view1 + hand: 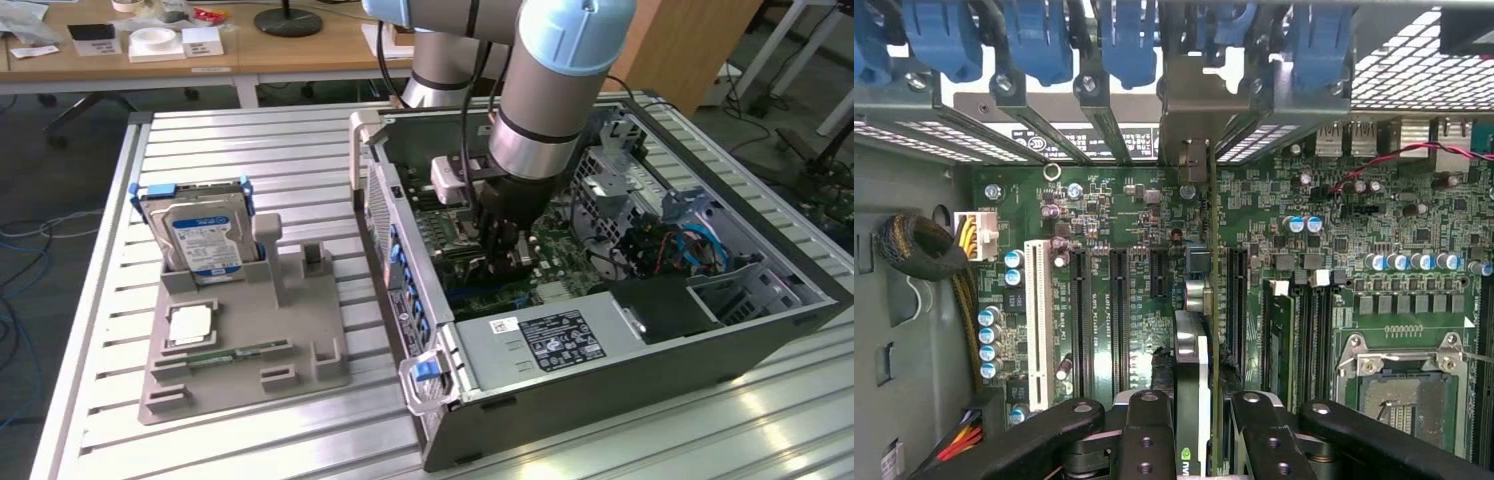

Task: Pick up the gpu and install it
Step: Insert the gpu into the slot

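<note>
In the wrist view the gpu [1194, 345] appears edge-on, a thin card with a green board and a dark face. It stands upright over the motherboard's [1134, 215] black expansion slots [1119, 305]. Its silvery bracket end [1192, 165] reaches towards the case's rear slot openings. My gripper [1199, 440] is shut on the card, one finger [1149, 435] on each side. In the exterior view the gripper [505, 258] is lowered deep inside the open computer case [561, 345], just above the motherboard [461, 265]. Whether the card sits in a slot I cannot tell.
Blue slot latches [1034, 40] line the case's rear wall, with a white slot [1037, 320] and CPU socket [1399, 370] on either side of the card. Outside the case, a grey fixture [287, 335] carries a hard drive [200, 238], a CPU chip [187, 322] and a RAM stick [230, 353].
</note>
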Controlling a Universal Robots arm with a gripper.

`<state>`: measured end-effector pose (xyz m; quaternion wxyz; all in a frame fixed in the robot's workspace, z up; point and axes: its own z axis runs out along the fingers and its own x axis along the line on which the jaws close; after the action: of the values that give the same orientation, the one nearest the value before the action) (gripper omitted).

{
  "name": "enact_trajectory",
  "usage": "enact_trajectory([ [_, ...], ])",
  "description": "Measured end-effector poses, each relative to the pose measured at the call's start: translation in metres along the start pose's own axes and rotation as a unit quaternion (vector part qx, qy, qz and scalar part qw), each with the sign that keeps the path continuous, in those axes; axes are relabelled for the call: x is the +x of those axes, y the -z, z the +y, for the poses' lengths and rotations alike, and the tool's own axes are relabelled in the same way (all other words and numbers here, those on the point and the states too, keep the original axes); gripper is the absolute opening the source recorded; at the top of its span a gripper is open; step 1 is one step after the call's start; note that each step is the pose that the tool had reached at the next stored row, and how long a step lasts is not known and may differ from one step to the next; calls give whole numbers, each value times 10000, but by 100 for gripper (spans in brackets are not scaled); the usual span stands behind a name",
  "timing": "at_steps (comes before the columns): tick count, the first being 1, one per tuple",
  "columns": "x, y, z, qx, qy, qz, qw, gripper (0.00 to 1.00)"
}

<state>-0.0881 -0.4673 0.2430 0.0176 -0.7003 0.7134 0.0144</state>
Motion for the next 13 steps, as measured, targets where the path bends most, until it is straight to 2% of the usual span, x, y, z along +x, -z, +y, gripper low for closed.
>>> enact_trajectory([
  [13,2,-19,1,-1,0,2,10000,27],
])
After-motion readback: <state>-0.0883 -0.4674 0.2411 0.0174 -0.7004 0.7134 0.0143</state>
